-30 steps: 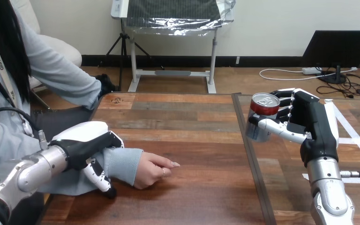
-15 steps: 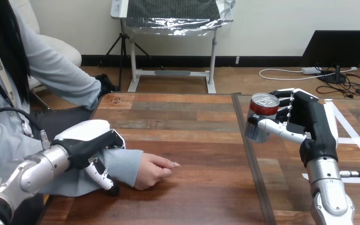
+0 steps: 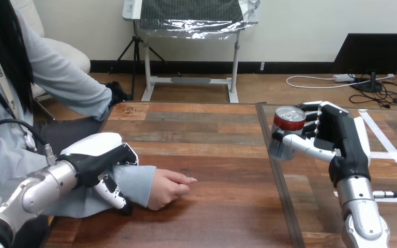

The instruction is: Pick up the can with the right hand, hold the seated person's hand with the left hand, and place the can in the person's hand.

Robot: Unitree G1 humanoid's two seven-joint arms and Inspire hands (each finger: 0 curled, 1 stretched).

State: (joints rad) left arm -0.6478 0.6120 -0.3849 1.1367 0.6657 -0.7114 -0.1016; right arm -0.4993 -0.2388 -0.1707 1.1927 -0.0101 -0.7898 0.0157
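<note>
A can with a red band and silver top is held upright above the table's right half by my right hand, whose thumb and fingers curl round it. The person's hand rests on the table at lower left, loosely curled, palm down. My left hand sits on the person's wrist at the light sleeve, its fingers bent down over and round the forearm.
The wooden table has a dark seam running front to back under the can. White tape lines mark the table's right end. The person sits at the left side.
My right hand with the can has drifted slightly left and lower. The left hand has stayed on the person's wrist and the person's hand has not moved.
</note>
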